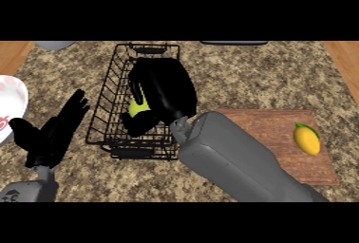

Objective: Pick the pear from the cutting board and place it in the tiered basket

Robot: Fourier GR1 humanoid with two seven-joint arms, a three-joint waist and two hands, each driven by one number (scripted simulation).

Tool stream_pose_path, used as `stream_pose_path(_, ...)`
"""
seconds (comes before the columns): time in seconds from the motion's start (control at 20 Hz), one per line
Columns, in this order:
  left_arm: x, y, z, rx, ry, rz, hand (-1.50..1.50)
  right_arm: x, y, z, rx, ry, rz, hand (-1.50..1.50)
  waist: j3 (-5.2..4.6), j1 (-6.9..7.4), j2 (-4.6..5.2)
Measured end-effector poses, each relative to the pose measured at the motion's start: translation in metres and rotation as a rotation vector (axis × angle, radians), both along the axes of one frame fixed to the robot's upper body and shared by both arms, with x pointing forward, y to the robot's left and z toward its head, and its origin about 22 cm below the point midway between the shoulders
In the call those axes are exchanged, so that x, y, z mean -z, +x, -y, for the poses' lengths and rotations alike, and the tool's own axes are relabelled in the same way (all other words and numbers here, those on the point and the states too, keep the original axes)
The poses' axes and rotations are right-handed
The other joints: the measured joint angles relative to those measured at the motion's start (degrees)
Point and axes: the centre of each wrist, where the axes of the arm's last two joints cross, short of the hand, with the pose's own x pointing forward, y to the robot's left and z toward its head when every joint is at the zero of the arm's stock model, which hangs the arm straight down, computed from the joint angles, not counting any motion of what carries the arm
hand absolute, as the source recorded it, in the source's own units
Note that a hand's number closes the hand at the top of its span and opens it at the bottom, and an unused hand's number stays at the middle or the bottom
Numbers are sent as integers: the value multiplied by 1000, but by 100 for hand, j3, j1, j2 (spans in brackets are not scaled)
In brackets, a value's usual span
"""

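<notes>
Right hand (163, 92) inside tiered basket (112, 92), fingers curled round pear (138, 108). Left hand (52, 133) open, resting over worktop (266, 78). Yellow fruit (306, 139) on cutting board (270, 126).

place: kitchen | surface: speckled stone bench (266, 80) with wood edging at both sides | gear: wooden cutting board (270, 128), black wire basket (116, 102), white plate (13, 102) at the left edge | food: yellow fruit (306, 138) on the board

Tiered basket (112, 102) left of cutting board (270, 128); mango (306, 139) on board; plate (10, 102) far left.
</notes>
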Motion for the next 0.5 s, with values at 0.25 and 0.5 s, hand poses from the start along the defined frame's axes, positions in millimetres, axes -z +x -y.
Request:
stream_pose_path(0.25, -2, -6, 5, -2, 5, 7, 0, 17, 14, -8, 30, -9, 36, 150, 1, 23, -1)
stream_pose_path(0.5, -2, -2, 6, 13, 2, 2, 0, 23, 20, -16, 74, 112, 102, -150, 0, 96, 17)
